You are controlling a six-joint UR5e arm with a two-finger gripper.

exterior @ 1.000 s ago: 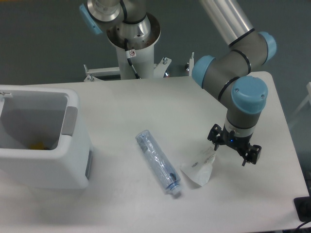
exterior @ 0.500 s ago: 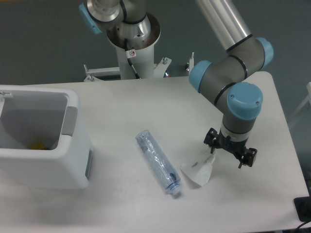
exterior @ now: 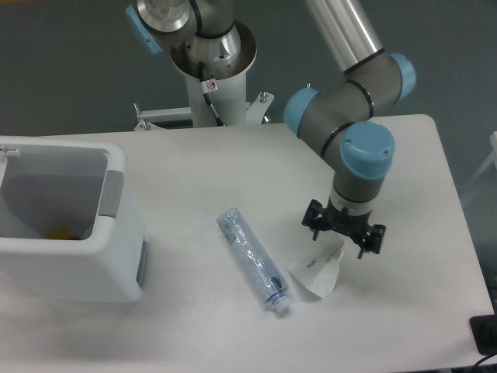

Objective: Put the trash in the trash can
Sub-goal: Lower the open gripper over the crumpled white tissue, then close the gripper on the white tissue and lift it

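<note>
A dark grey-blue floor [exterior: 70, 70] is seen behind and around a white desk [exterior: 233, 167] with rounded corners, whose matt top fills most of the view. At the far edge of the desk a white mounting post [exterior: 210, 93] with bolted feet is seen, and from above it the arm [exterior: 353, 128], silver with grey joints and light blue caps, is seen reaching down over the right half of the desk. The trash can [exterior: 116, 256], a large white bin with rounded corners and a grey panel on its right wall, is set on the left of the desk and is partly cut off by the frame edge; something small and yellow is glimpsed at its bottom. The bottle [exterior: 252, 260], crushed, clear and bluish, is laid on its side near the middle of the desk, slanted with its capped end toward the near edge, well apart from the trash can. The wrapper [exterior: 317, 276], white and crumpled, is laid just to the right of the bottle's lower end. The pincer [exterior: 343, 234] is held directly above the upper end of the wrapper with its fingers spread apart, and nothing is seen clamped between them; the wrapper is not touched. At the lower right corner a dark object [exterior: 485, 332] is partly seen.
</note>
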